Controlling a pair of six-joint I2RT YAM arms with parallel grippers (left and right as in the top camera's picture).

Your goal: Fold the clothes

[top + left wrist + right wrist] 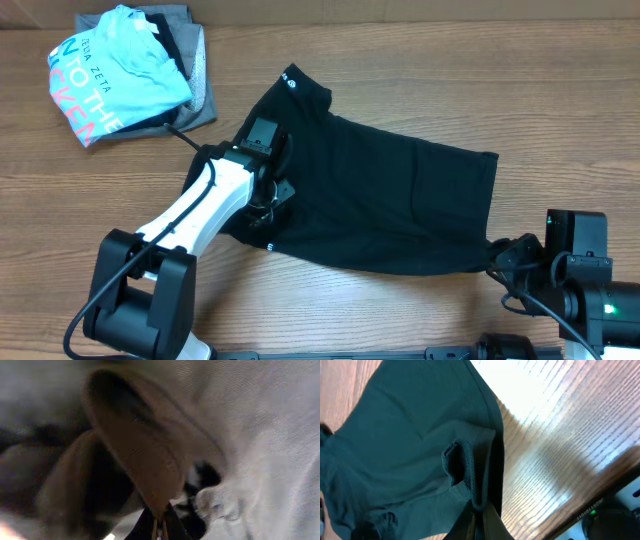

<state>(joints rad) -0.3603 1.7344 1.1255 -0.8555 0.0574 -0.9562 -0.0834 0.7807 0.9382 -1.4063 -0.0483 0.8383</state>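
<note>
The black T-shirt (390,200) lies spread across the middle of the wooden table, its white neck logo at the upper left. My left gripper (272,205) is down on the shirt's left side, shut on a pinch of the fabric (150,475), which fills the blurred left wrist view. My right gripper (497,255) is at the shirt's lower right corner, shut on the hem edge (470,485), which bunches between the fingers (479,520).
A pile at the back left holds a light blue tee with lettering (110,75) on grey folded garments (195,90). Bare wooden table (420,70) surrounds the shirt. The table's front edge shows in the right wrist view (600,495).
</note>
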